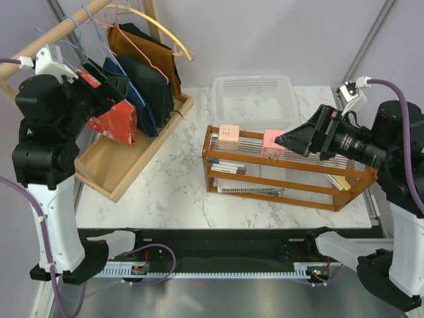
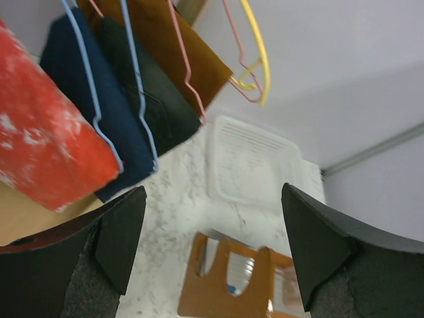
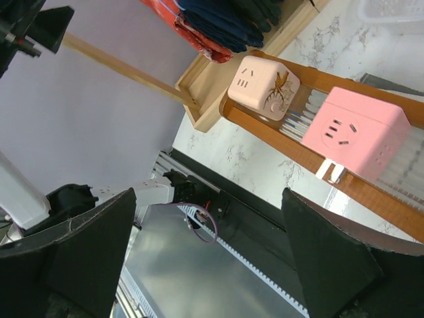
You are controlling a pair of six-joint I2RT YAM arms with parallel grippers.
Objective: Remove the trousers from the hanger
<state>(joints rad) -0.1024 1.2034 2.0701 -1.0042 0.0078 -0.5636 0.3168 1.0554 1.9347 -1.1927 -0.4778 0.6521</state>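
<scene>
The red, white-speckled trousers [image 1: 117, 122] hang at the near end of the clothes rail, folded over a hanger. In the left wrist view the trousers [image 2: 46, 142] fill the upper left, with the light-blue wire hanger [image 2: 93, 99] running down their right edge. My left gripper [image 1: 121, 86] is raised right at the top of the trousers. Its jaws stand open in the left wrist view [image 2: 212, 245] with nothing between them; the red cloth lies just outside the left finger [image 2: 119, 232]. My right gripper [image 1: 283, 140] hovers open over the wooden rack, holding nothing [image 3: 209, 255].
Navy trousers [image 1: 136, 99], black and brown garments [image 1: 156, 56] hang behind the red ones, over a wooden tray [image 1: 116, 169]. Yellow hanger [image 1: 169, 30] hangs bare. A white basket [image 1: 255, 99] stands at the back; the orange rack [image 1: 285, 192] carries two cube sockets.
</scene>
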